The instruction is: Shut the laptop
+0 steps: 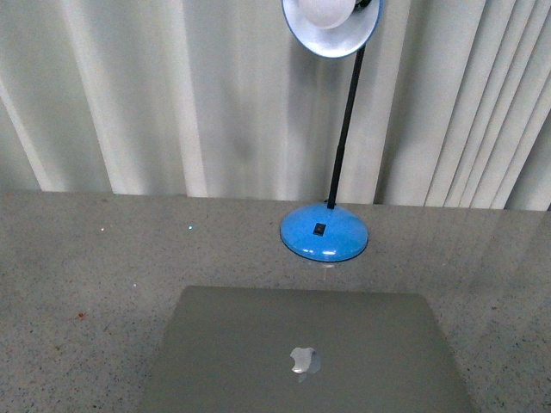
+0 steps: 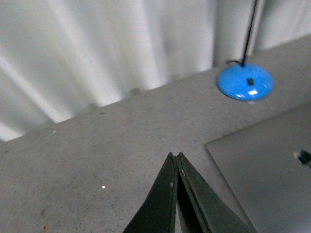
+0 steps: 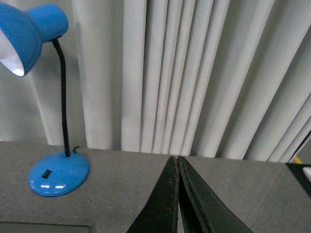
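Laptop (image 1: 306, 357) lid flat, looks shut, just in front of lamp base (image 1: 325, 232); left claw (image 2: 176, 160) nearer, laptop beside it; both claws pinched closed, empty; right claw (image 3: 176, 162) faces curtain

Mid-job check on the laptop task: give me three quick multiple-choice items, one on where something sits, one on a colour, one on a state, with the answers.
1. Where does the lamp stand relative to the laptop in the front view?
A. Behind it, nearer the curtain
B. On its lid
C. In front of it, nearer the robot

2. What colour is the lamp's base?
A. Red
B. Blue
C. Black

3. What state is the laptop in?
A. Open, with the screen upright
B. Half open
C. Shut, with the lid flat

Answers: 1 A, the base sits on the table between the lid's far edge and the curtain. 2 B, the round base is bright blue. 3 C, the silver lid with its logo lies flat, facing up.
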